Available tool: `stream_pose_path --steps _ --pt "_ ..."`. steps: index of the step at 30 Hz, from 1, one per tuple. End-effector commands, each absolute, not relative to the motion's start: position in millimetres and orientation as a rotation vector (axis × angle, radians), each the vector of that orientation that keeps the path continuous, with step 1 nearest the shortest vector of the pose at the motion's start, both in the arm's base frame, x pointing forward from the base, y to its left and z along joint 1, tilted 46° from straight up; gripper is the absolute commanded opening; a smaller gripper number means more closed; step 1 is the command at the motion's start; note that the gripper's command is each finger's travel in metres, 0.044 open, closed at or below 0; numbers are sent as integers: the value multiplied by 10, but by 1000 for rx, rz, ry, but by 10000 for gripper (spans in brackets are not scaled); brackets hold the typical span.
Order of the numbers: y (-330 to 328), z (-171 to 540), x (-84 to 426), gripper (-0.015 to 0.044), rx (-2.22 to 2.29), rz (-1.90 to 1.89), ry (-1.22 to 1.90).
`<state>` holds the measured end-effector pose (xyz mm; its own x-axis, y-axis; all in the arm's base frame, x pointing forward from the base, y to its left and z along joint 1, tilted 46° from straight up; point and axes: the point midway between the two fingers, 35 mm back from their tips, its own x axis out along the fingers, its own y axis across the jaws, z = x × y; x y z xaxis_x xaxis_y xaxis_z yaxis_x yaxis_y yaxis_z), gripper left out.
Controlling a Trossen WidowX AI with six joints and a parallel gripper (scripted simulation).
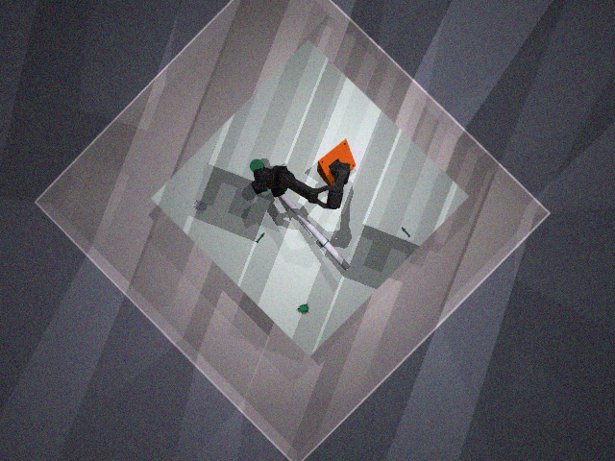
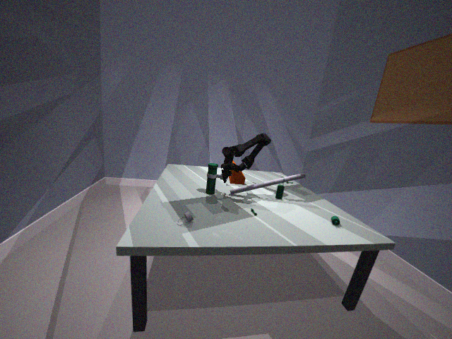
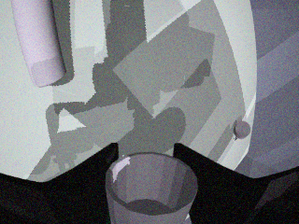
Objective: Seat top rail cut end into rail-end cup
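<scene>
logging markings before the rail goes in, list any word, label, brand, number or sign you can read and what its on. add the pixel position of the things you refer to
No readable text anywhere.
Rail (image 1: 317, 236) (image 2: 268, 183) (image 3: 39, 44): no lettering shows.
Rail-end cup (image 3: 151, 184): none shows.
Big post (image 2: 211, 183): none shows.
Arm (image 1: 299, 187) (image 2: 244, 147): too small and dark to tell.
</scene>
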<state>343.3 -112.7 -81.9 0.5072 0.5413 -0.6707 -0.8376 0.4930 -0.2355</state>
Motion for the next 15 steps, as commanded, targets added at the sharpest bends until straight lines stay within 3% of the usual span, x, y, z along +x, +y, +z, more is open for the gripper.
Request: stream_pose_path --steps 1,15 --pt "-1125 -823 3390 0 -610 905 541" --pt "-1118 -819 3323 0 -649 934 483"
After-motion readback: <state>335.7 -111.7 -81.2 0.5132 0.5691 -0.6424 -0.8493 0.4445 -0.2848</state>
